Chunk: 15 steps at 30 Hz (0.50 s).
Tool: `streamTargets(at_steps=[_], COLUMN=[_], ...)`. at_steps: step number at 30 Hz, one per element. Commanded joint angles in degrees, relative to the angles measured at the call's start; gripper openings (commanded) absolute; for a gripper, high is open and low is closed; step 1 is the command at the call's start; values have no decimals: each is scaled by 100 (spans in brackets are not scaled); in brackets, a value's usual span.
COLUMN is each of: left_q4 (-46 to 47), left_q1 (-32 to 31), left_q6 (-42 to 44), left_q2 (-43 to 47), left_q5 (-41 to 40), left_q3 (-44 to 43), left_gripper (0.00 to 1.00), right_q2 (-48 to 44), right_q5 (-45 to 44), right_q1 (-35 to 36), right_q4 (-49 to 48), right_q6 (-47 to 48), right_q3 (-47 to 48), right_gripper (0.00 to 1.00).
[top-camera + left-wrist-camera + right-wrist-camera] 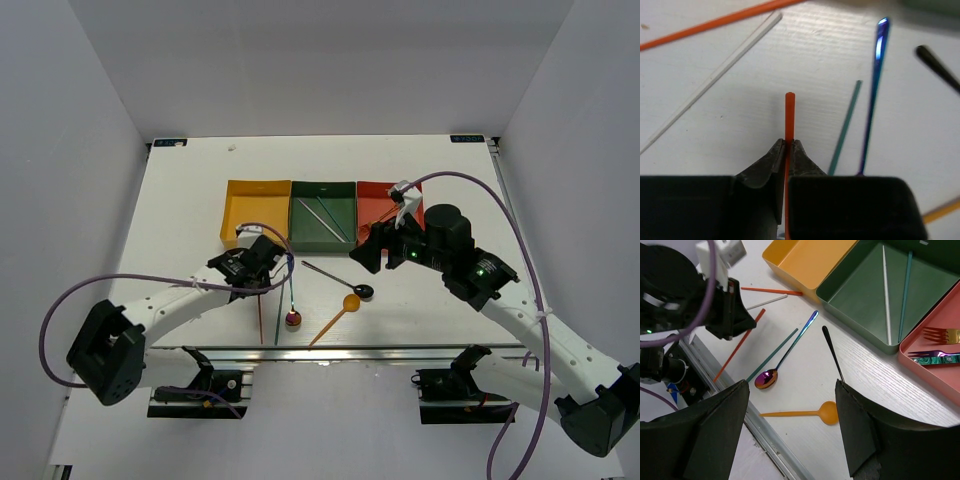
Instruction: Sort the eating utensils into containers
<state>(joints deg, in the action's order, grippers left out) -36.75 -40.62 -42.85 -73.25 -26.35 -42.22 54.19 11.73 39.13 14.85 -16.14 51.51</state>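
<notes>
Top external view: 3 shallow square trays stand in a row on the white table [180,220]: a yellow-orange plastic tray [255,205], a dark green plastic tray [305,235] and a red plastic tray [372,195].

The left end effector [788,147] sits just in front of the yellow-orange tray. Its fingers are pinched tight on a slim red-orange chopstick [789,112], whose blunt tip pokes out past them. I cannot tell whether the stick is off the table.

The right end effector [791,395] hovers over the table in front of the green and red trays, spread wide and holding nothing.

Loose on the table near the left end effector lie a thin white chopstick [715,77] and an orange chopstick [715,22]; the orange one reaches the front corner of the yellow-orange tray. To their right, a teal chopstick [772,355] and a purple iridescent metal spoon [785,352] lie close alongside each other. Beyond them is a black spoon [832,352]. An orange plastic spoon [805,413] lies nearest the table's near edge.

Inside the dark green tray are 2 sticks, a white tray chopstick [886,295] and a teal tray chopstick [905,295]. The red tray holds a gold fork [940,333] and an iridescent green-purple fork [935,358].
</notes>
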Motion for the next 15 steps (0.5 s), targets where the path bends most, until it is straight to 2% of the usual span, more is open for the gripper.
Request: streamTargets(at_steps=[1, 4, 8, 11, 13, 15], left_q4=[-280, -158, 387, 1160, 1721, 1899], left_q1=[-16, -7, -16, -7, -7, 1], left_q6=[259, 312, 251, -55, -319, -487], left_q2=[416, 575, 269, -267, -837, -1573], left_q5=[68, 103, 209, 87, -71, -335], left_q3=[-505, -866, -1778, -2158, -2501, -3061], left_gripper=[0, 0, 0, 0, 0, 0], right_q2=[-50, -32, -172, -374, -514, -568], right_q5=[-161, -450, -1207, -1813, -2050, -2130], right_q1=[33, 33, 15, 15, -11, -37], right_q4=[-123, -18, 70, 106, 149, 298], right_q6=[-38, -56, -371, -609, -714, -732], right_q3=[9, 61, 105, 88, 79, 114], right_gripper=[75, 74, 76, 78, 80, 81])
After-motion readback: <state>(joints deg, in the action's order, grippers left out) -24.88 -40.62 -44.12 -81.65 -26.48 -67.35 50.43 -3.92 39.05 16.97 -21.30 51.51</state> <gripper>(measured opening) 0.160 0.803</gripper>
